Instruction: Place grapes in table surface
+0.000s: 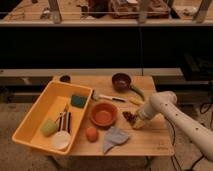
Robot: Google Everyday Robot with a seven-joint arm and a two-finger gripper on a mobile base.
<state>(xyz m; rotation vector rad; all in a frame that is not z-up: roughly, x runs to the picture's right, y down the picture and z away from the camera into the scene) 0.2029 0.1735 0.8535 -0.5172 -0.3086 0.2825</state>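
Observation:
The grapes (128, 116) are a small dark reddish cluster lying low over the table surface (152, 141), just right of the orange bowl (103, 114). My gripper (136, 120) is at the right end of the grapes, close to the tabletop, with the white arm (172, 111) reaching in from the right. The gripper hides where it meets the grapes, so I cannot tell whether the grapes rest on the wood or hang just above it.
A yellow bin (35, 117) holding a green sponge (78, 100) and utensils sits at left. An orange fruit (91, 133) and grey cloth (115, 139) lie in front. A dark brown bowl (121, 81), a green pepper (138, 92) and a knife (109, 97) lie behind.

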